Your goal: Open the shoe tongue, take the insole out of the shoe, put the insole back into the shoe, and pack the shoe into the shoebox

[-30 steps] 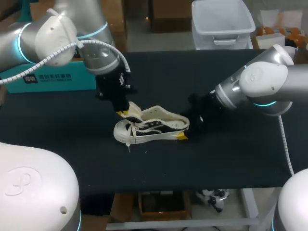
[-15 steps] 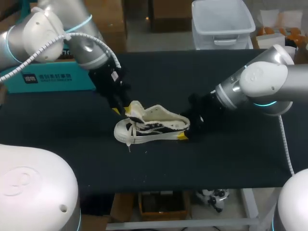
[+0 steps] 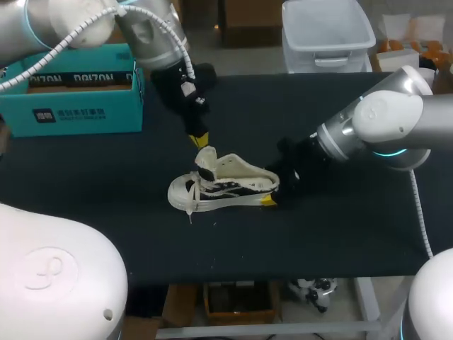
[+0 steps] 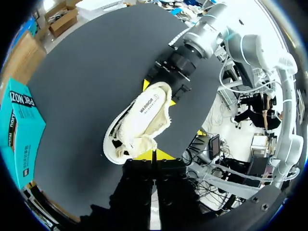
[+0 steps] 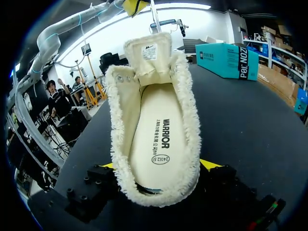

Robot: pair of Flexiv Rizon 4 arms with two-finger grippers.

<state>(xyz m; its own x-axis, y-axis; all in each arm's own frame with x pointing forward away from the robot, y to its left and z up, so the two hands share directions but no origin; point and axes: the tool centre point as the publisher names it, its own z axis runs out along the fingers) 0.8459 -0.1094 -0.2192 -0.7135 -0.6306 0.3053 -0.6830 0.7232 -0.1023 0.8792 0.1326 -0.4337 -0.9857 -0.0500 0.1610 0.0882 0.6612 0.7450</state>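
Change: the left arm is up and back from where it sat low at the tongue (image 3: 206, 159); the left gripper (image 3: 200, 138) now hangs just above it. The right arm and the shoe (image 3: 223, 185) have not moved.
Head view: the shoe lies on its sole mid-table (image 3: 106, 205), toe towards the left arm's side, with the tongue standing up. The right gripper (image 3: 272, 197) is at the heel. The teal shoebox (image 3: 71, 99) sits at the far left corner, well apart from the shoe.
Left wrist view: the left fingers are pressed together with nothing between them. The tongue is just ahead of the tips, apart from them.
Right wrist view: the heel sits between the right fingers, a yellow tip against each side, so the shoe is clamped. The insole (image 5: 161, 139) lies flat inside and the mouth is clear.
Step in hand: my reading is that the tongue is open and lifting the insole comes next.
Doing it well: keep the heel clamp firm so the shoe does not rise with the pull. Spread the left fingers before descending, enter at the heel end, pinch only the insole's edge and peel it slowly.
Risk: the fleecy lining could get caught in the pinch.
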